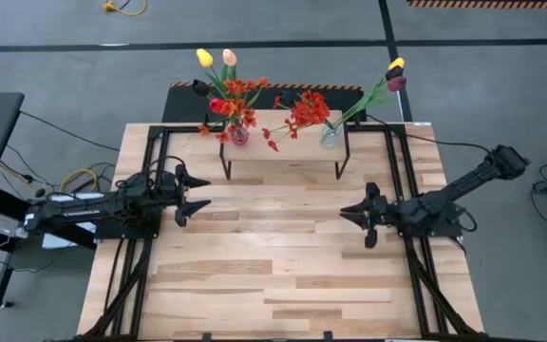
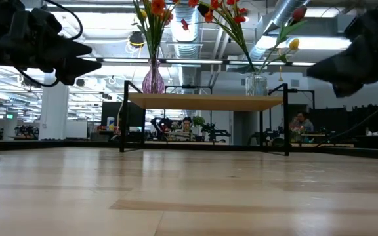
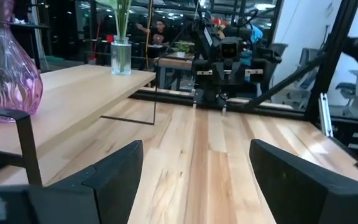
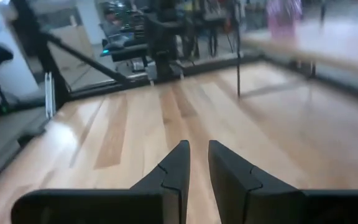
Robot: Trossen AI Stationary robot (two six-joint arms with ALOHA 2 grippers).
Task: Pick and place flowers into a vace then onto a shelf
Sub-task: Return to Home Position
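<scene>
- the left gripper (image 1: 203, 192) hovered over the table (image 1: 283, 271) at left-centre of the high view and pointed toward the frame centre. its fingers (image 3: 114, 171) were spread wide and held nothing.
- the right gripper (image 1: 343, 211) hovered at right-centre of the high view and pointed back toward the left gripper. its fingers (image 4: 178, 163) were drawn close together with only a thin slit between them, and held nothing.
- the two grippers were well apart from each other and from the shelf.
- the shelf (image 1: 283, 150) stood at upper centre of the high view, on thin black legs near the table's far edge.
- the purple vase (image 1: 239, 135) stood upright on the left end of the shelf top.
- the transparent vase (image 1: 330, 135) stood upright on the right end, apart from the purple vase.
- the flowers (image 1: 240, 95) were in the two vases:
  - purple vase: a yellow head, a cream head, a dark maroon head, a red head and orange-red sprays.
  - transparent vase: an orange-red spray leaning left, and long stems leaning toward the upper right with a yellow head and a maroon head.
- in the low view, both vases showed at upper centre on the shelf top, and the blossoms ran past the top edge of the frame.
- an orange-and-black striped tape (image 1: 487, 4) lay on the floor at the upper right edge of the high view. it carried stripes only.
- two seated people (image 2: 187, 124) showed in the far background of the low view, one behind the shelf at centre and one beyond the shelf's right end.
</scene>
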